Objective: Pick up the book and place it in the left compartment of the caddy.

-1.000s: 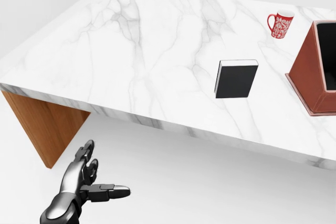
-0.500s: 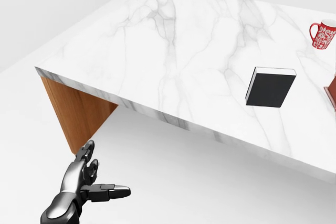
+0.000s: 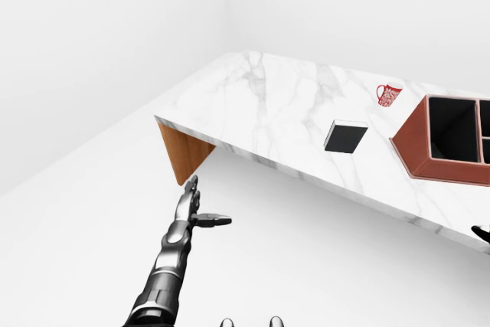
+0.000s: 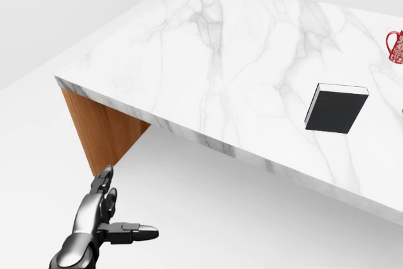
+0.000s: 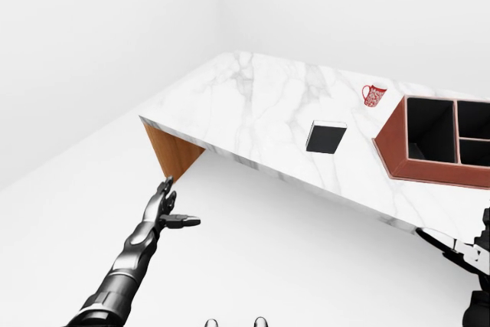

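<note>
- Book (image 4: 335,108) stands upright on the marble table (image 4: 208,61), near the table's close long edge and toward its right end. Nothing touches it.
- The caddy (image 5: 436,142) sits on the same table, just beside the book on the right. Its dark compartments look empty. A red mug (image 3: 388,95) stands farther in, toward the far edge.
- The left hand (image 4: 101,222) hangs low over the floor, below the table's close left corner and well apart from the book. Its fingers are spread and it holds nothing.
- The right hand (image 5: 476,254) only peeks in at the right edge of the right-eye view. I cannot tell if it is spread or closed.
- I think the robot is on the getting-closer step. The pick-up has not begun.
- Next, the robot needs to roll nearer and line up with the book. Then a hand must reach over the table edge and close on the book.
- Compared with half a second ago, the whole head view has slid a little. The book and table corner sit more to the right, and the caddy's corner has gone from that view. That is the camera moving, not the things. The left hand looks the same.
</note>
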`<state>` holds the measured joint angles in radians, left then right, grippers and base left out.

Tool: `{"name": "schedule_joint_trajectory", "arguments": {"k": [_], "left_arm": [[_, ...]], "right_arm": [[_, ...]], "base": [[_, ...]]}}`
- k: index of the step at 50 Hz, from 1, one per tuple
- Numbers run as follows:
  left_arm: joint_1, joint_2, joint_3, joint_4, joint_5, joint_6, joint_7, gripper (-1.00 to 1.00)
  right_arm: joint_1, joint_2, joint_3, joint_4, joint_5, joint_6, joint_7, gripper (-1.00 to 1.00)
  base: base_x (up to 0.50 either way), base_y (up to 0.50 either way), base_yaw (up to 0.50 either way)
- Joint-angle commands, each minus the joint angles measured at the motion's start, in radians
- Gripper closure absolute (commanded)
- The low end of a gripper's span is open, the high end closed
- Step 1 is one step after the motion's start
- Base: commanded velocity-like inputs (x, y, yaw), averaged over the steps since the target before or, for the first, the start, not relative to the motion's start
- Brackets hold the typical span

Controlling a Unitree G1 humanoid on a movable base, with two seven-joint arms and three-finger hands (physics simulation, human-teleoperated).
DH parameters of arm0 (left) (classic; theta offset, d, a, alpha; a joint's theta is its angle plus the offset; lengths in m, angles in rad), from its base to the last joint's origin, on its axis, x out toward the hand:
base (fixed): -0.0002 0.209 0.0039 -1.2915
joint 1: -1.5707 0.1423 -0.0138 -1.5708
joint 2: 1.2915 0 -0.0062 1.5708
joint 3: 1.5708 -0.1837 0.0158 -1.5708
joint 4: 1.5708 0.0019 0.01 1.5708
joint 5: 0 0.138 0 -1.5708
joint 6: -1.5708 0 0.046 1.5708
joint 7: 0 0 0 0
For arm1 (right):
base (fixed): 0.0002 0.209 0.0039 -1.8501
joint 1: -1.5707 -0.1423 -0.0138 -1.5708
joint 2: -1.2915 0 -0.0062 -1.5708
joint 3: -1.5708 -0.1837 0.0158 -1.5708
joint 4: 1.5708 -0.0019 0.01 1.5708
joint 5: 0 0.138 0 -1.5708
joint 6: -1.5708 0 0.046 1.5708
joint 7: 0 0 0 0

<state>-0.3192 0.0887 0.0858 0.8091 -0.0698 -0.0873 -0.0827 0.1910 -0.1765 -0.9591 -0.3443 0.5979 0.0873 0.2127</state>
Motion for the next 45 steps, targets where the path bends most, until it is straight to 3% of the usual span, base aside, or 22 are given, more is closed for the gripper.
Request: {"name": "schedule_joint_trajectory", "arguments": {"k": [1, 2, 8, 14, 17, 18, 21, 22, 25, 31, 34, 38, 39, 40, 45], "left_arm": [[0.100, -0.033, -0.030, -0.260, 0.027, 0.000, 0.017, -1.00], [0.141, -0.044, -0.051, -0.391, 0.051, 0.000, 0.023, -1.00], [0.218, -0.071, -0.076, -0.715, 0.066, 0.000, 0.015, -1.00], [0.230, -0.091, -0.111, -0.997, 0.053, 0.000, 0.011, -1.00], [0.219, -0.093, -0.113, -1.035, 0.061, 0.010, 0.020, -1.00], [0.205, -0.092, -0.110, -1.054, 0.053, 0.040, 0.019, -1.00], [0.195, -0.089, -0.110, -1.070, 0.058, 0.049, 0.018, -1.00], [0.186, -0.088, -0.109, -1.091, 0.061, 0.072, 0.019, -1.00], [0.170, -0.085, -0.099, -1.075, 0.052, 0.069, 0.014, -1.00], [0.165, -0.089, -0.107, -1.099, 0.056, 0.094, 0.019, -1.00], [0.160, -0.091, -0.109, -1.088, 0.060, 0.087, 0.020, -1.00], [0.162, -0.096, -0.118, -1.111, 0.062, 0.110, 0.025, -1.00], [0.166, -0.103, -0.127, -1.148, 0.052, 0.145, 0.026, -1.00], [0.164, -0.107, -0.129, -1.164, 0.039, 0.165, 0.025, -1.00], [0.149, -0.107, -0.135, -1.159, 0.054, 0.173, 0.040, -1.00]], "right_arm": [[0.001, 0.000, 0.005, 0.008, -0.008, 0.000, -0.003, -1.00], [-0.001, -0.001, 0.006, 0.010, -0.008, 0.000, -0.004, -1.00], [0.000, 0.000, 0.006, 0.007, -0.009, 0.000, -0.005, -1.00], [-0.002, -0.001, 0.008, 0.010, -0.011, 0.000, -0.007, -1.00], [-0.001, -0.001, 0.008, 0.012, -0.011, 0.000, -0.005, -1.00], [0.000, -0.002, 0.006, 0.008, -0.007, 0.000, -0.007, -1.00], [0.000, -0.002, 0.005, 0.005, -0.007, 0.000, -0.007, -1.00], [0.001, -0.001, 0.005, 0.002, -0.007, 0.000, -0.007, -1.00], [0.001, 0.000, 0.004, 0.004, -0.008, 0.000, -0.005, -1.00], [-0.002, -0.003, 0.006, 0.010, -0.010, 0.000, -0.011, -1.00], [-0.002, -0.003, 0.006, 0.013, -0.011, 0.000, -0.012, -1.00], [-0.003, -0.006, 0.005, 0.014, -0.010, 0.000, -0.017, -1.00], [-0.002, -0.005, 0.004, 0.010, -0.005, 0.000, -0.017, -1.00], [-0.001, -0.004, 0.003, 0.008, -0.004, 0.000, -0.018, -1.00], [-0.001, -0.006, 0.001, 0.004, -0.001, 0.000, -0.020, -1.00]], "base": [[0.00, 0.00, 0.00], [0.00, 0.00, 0.00], [0.00, 0.00, 0.00], [0.00, 0.00, 0.00], [0.00, 0.00, 0.00], [0.00, 0.00, 0.00], [0.00, 0.00, 0.00], [0.00, 0.00, 0.00], [0.00, 0.00, 0.00], [0.00, 0.00, 0.00], [0.00, 0.00, 0.00], [0.07, -0.15, 0.00], [0.08, -0.22, 0.00], [0.07, -0.22, 0.00], [0.08, -0.23, 0.00]]}}
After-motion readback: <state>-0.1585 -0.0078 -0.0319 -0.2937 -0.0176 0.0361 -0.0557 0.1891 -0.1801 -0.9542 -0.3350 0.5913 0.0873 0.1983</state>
